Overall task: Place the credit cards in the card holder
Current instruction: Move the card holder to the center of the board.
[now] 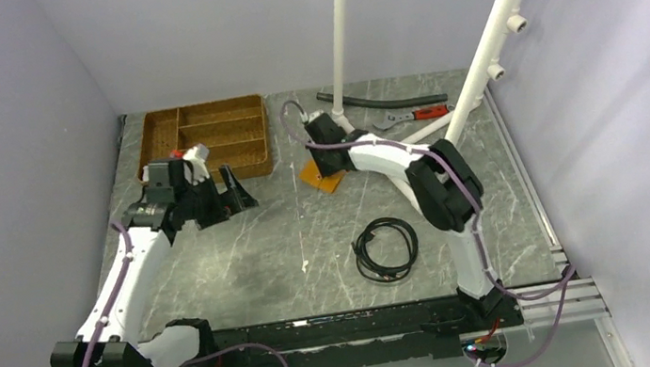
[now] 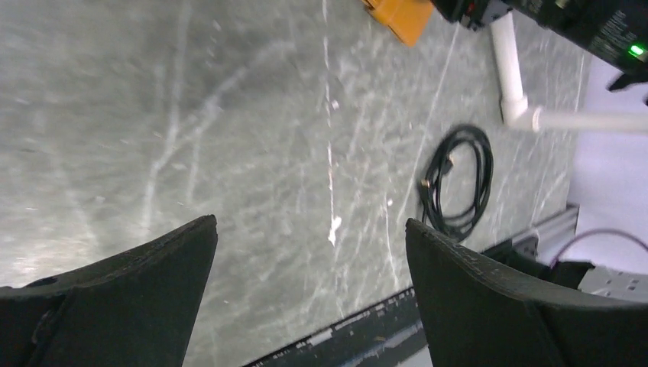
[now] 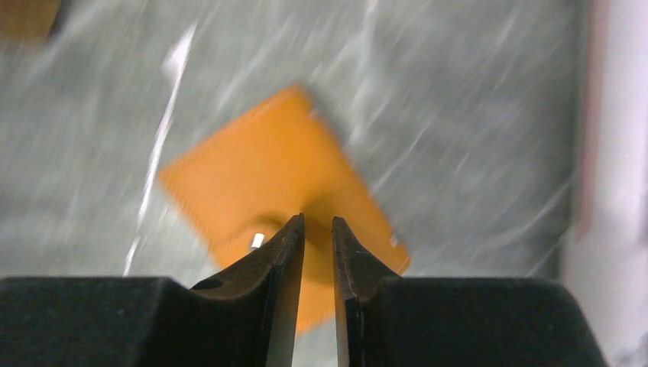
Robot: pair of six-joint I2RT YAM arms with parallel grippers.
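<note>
From above, I see the left gripper (image 1: 237, 193) hanging over bare marble table (image 1: 247, 270), just in front of the wooden compartment tray (image 1: 206, 137). Its two dark fingers are spread apart with nothing between them. A pale grey thing sits by the tray's near edge behind that wrist, and I cannot tell whether it is cards. The orange card holder (image 1: 320, 176) lies flat near the middle of the table, well right of the tray. The right gripper (image 1: 319, 156) is directly over its far edge. A coiled black cable (image 1: 387, 249) lies nearer to me, and a red-handled wrench (image 1: 421, 115) and a black hose (image 1: 381, 98) lie at the back by the white pipe frame (image 1: 485, 58).

On the left wrist camera, the left gripper (image 2: 309, 229) is wide open over bare marble. A corner of the card holder (image 2: 397, 15) shows at the top edge and the cable (image 2: 458, 183) is off to the right.

On the right wrist camera, which is blurred, the right gripper (image 3: 317, 222) has its fingers drawn almost together with only a thin slit left. It is poised over the closed card holder (image 3: 267, 183) beside a small silvery snap (image 3: 257, 241). I see nothing held in the slit.
</note>
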